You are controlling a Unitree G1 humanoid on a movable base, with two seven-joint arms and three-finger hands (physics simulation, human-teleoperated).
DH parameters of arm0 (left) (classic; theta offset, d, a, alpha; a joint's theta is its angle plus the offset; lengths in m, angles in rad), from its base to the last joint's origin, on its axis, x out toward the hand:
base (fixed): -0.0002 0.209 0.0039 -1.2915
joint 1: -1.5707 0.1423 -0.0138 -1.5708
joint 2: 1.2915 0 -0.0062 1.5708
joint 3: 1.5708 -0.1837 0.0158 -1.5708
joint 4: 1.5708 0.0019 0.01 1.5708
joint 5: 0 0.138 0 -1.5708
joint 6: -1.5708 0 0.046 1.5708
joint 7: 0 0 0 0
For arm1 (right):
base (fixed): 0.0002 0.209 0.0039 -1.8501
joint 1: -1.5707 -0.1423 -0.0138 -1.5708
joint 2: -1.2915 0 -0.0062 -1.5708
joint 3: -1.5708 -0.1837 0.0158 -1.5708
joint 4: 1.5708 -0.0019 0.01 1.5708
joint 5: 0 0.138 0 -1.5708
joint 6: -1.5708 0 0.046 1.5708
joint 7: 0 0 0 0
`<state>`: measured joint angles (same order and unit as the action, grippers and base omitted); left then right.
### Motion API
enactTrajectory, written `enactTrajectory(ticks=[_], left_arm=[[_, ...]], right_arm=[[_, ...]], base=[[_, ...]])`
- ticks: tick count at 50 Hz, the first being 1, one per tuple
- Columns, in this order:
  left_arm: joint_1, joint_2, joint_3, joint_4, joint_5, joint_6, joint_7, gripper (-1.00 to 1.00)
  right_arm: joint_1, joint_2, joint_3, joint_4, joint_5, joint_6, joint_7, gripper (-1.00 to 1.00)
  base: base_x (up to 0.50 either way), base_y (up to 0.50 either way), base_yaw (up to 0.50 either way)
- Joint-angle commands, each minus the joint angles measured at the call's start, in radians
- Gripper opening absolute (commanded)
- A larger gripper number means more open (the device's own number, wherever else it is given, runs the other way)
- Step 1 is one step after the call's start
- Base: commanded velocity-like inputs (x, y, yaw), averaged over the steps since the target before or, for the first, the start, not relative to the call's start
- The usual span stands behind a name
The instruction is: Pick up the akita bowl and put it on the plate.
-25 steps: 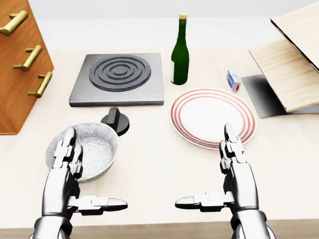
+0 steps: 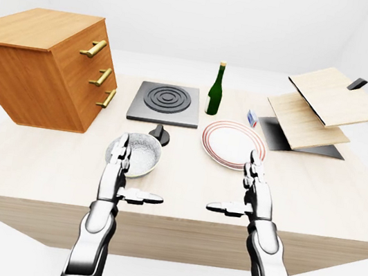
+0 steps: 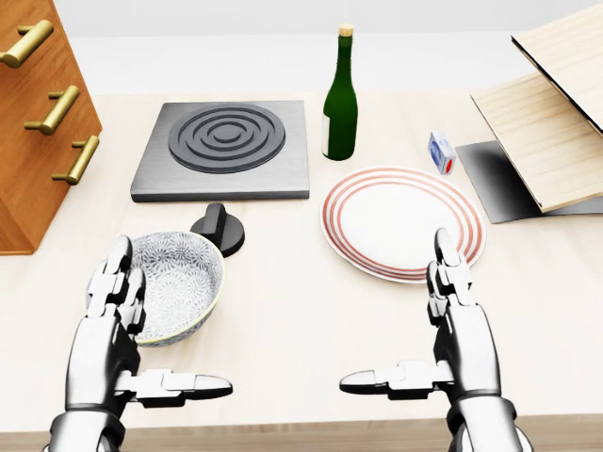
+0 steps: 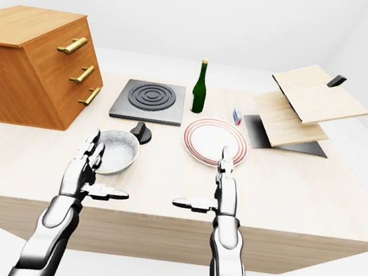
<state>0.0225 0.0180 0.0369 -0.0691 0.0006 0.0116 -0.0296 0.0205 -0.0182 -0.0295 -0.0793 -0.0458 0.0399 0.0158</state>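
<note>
Your eye views take in the whole wooden cabinet (image 2: 41,66) at the far left, the near edge of the bench (image 2: 185,173) and the stacked boards (image 2: 322,107) at the far right. The head view crops all three but brings the akita bowl (image 3: 179,282) and the plate (image 3: 377,217) closer. The cabinet closes off the left; a black knob (image 3: 219,229), a hotplate (image 3: 226,141) and a green bottle (image 3: 340,99) stand on the far side. Open bench runs between bowl and plate and along the near strip between your hands. Your left hand (image 3: 104,348) is spread, fingers upright at the bowl's left rim, thumb pointing right on its near side; you cannot tell whether it touches. The plate lies well right of the bowl, and your right hand (image 3: 462,339), also spread, stands at the plate's near rim.
</note>
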Motion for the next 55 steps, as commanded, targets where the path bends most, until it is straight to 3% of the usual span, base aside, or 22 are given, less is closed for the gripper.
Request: enactTrajectory(ticks=[1,4,13,47,55], left_arm=[[0.012,-0.001,-0.006,-0.045,0.018,0.016,0.003,1.00],[0.023,-0.005,-0.015,-0.096,0.027,0.045,0.005,1.00],[0.036,-0.008,-0.021,-0.168,0.037,0.074,0.012,1.00],[0.063,-0.008,-0.007,-0.394,0.091,0.076,0.015,1.00],[0.067,-0.001,0.050,-0.457,0.089,0.076,0.021,1.00]], right_arm=[[0.011,0.000,0.003,-0.049,-0.016,0.023,-0.001,1.00],[0.015,0.001,0.007,-0.062,-0.028,0.026,-0.003,1.00],[0.025,0.003,0.016,-0.124,-0.055,0.047,-0.008,1.00],[0.040,0.004,0.024,-0.340,-0.142,0.047,-0.004,1.00],[0.040,0.004,0.020,-0.359,-0.157,0.047,-0.005,1.00]], base=[[0.00,0.00,0.00],[0.00,0.00,0.00],[0.00,0.00,0.00],[0.00,0.00,0.00],[0.00,0.00,0.00]])
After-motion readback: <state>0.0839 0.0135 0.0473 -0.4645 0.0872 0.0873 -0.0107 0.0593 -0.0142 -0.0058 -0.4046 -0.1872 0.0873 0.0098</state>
